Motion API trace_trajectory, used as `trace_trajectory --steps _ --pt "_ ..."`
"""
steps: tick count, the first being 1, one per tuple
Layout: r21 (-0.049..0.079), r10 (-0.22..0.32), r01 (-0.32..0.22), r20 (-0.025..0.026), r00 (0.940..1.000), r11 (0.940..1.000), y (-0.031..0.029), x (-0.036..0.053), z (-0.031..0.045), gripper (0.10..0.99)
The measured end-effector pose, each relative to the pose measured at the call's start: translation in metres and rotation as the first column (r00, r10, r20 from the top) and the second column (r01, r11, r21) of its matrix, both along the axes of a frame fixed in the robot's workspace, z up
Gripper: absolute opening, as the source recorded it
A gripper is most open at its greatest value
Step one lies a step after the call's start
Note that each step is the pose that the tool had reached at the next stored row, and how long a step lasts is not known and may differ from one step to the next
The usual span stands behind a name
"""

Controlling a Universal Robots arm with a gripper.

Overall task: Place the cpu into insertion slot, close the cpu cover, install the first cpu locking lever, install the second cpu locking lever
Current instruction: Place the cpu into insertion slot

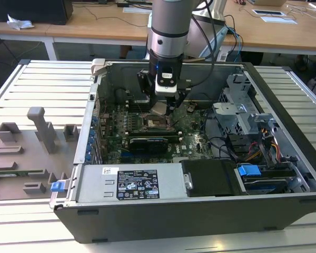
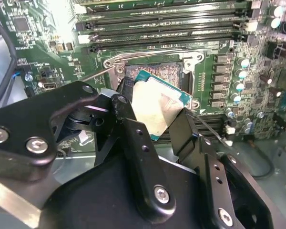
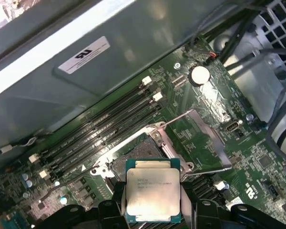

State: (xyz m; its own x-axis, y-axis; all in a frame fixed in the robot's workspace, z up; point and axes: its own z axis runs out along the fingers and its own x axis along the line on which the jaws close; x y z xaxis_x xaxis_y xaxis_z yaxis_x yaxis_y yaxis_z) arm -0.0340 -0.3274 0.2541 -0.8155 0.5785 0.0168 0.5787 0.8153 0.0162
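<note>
My gripper (image 1: 160,109) hangs inside the open computer case, shut on the cpu (image 2: 158,106), a flat square chip with a silver top. Both black fingers (image 2: 128,102) clamp its opposite edges. In both wrist views the cpu (image 3: 151,193) is tilted just above and in front of the insertion slot (image 2: 152,71), a square dark socket with a silvery rim on the green board. The slot (image 1: 154,124) lies right below the chip. The cpu cover (image 3: 212,139), a thin silvery frame, stands swung open beside the slot (image 3: 128,151). A thin wire lever (image 2: 93,74) sticks out next to the socket.
Long black memory slots (image 2: 167,26) run beside the socket. A black expansion card (image 1: 147,143) lies in front of it. The power supply (image 1: 131,184), a drive cage (image 1: 242,113) and cables (image 1: 247,150) crowd the case. A grey fixture board (image 1: 26,153) sits on the exterior view's left.
</note>
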Motion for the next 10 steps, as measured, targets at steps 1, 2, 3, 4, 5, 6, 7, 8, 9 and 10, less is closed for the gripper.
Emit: trace_trajectory --steps 1,2,3,4,5,6,7,8,9,10 --pt "0.000 -0.011 0.011 0.0000 0.9999 0.9999 0.0000 0.0000 0.0000 0.541" --pt "0.000 -0.024 0.024 0.0000 0.9997 0.9997 0.0000 0.0000 -0.0001 0.541" --pt "0.000 -0.033 0.033 0.0001 0.9995 0.9995 0.0000 0.0000 -0.0001 0.541" --pt "0.000 -0.045 0.045 0.0000 0.9990 0.9990 0.0000 0.0000 -0.0002 0.541" --pt "0.000 -0.056 0.056 0.0000 0.9984 0.9984 0.0000 0.0000 -0.0002 0.541" --pt "0.000 -0.075 0.075 0.0000 0.9972 0.9972 0.0000 0.0000 -0.0003 0.541" --pt "0.000 -0.084 0.084 0.0000 0.9965 0.9965 0.0000 0.0000 -0.0003 0.541" --pt "-0.001 -0.100 0.100 0.0001 0.9950 0.9950 0.0000 0.0000 -0.0003 0.541" --pt "-0.001 -0.118 0.118 0.0001 0.9931 0.9931 0.0000 0.0000 -0.0004 0.541" --pt "-0.001 -0.126 0.126 0.0001 0.9921 0.9921 0.0000 0.0000 -0.0004 0.541"
